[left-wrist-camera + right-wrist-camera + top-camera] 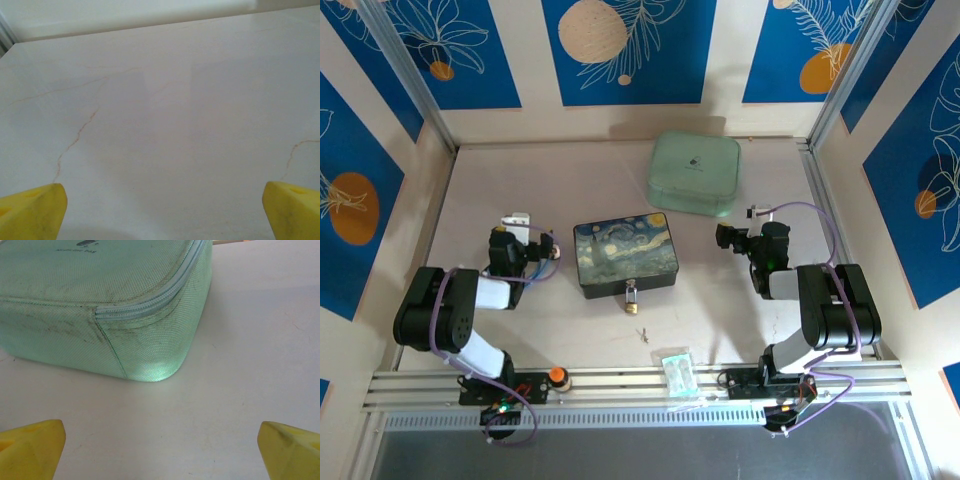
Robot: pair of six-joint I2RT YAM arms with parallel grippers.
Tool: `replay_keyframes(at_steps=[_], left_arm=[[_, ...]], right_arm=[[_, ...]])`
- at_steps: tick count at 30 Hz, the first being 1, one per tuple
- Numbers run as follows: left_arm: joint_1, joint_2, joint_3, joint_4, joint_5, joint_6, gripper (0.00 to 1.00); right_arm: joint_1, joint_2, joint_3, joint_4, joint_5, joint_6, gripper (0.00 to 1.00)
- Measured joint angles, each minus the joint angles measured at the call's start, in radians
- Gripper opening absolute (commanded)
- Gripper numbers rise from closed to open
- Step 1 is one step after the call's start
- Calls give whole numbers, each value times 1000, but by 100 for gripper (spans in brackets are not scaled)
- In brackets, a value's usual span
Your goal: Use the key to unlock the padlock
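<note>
A small clear packet [676,368] lies on the ridged aluminium rail [610,378]. Beyond it, the thin metal key [643,333] lies on the pale veined table [570,320], at five o'clock of the brass padlock [631,298]. The padlock sits against the six o'clock side of the painted rectangular tin [625,255]. The left gripper [165,192] and right gripper [161,427] flank the tin, jaws wide apart and empty. A woven mint zip case [100,300] with rounded corners sits at the tin's one o'clock.

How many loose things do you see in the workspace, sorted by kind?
Zip cases: 1, the mint-green fabric zip case
Tins: 1, the dark starry-night painted rectangular tin
Padlocks: 1, the small brass-coloured padlock
Keys: 1, the tiny thin metal key
Packets: 1, the clear plastic packet
Bottles: 1, the small orange-capped bottle
Total: 6
</note>
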Motion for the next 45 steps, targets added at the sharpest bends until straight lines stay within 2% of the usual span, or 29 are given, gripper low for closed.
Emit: replay_keyframes(at_steps=[5, 10, 15, 17, 21, 26, 29, 32, 40, 45], left_arm=[[0, -142, -25, -57, 5, 0, 100], [-2, -351, -1, -200, -25, -55, 99], [-4, -528, 90, -423, -34, -273, 100], [-4, -584, 100, -456, -12, -386, 100], [-4, -648, 90, -505, 73, -584, 100], [-37, -654, 134, -734, 185, -704, 100], [-106, -664, 187, -882, 215, -719, 100], [-195, -666, 248, -1013, 224, -719, 100], [-396, -735, 289, -1276, 224, -726, 100], [-505, -774, 275, -1358, 222, -764, 100]], right_arm=[[3, -101, 0, -68, 0, -10, 99], [22, -235, 31, -185, 2, -14, 99], [35, -429, 84, -416, -7, 47, 99], [35, -514, 128, -535, -8, 109, 99], [20, -647, 174, -696, -82, 206, 99], [48, -690, 199, -896, -183, 290, 99], [127, -683, 212, -1020, -201, 316, 100], [251, -678, 222, -1121, -181, 344, 94], [682, -615, 223, -1257, -20, 510, 78], [915, -471, 235, -1273, 103, 612, 75]])
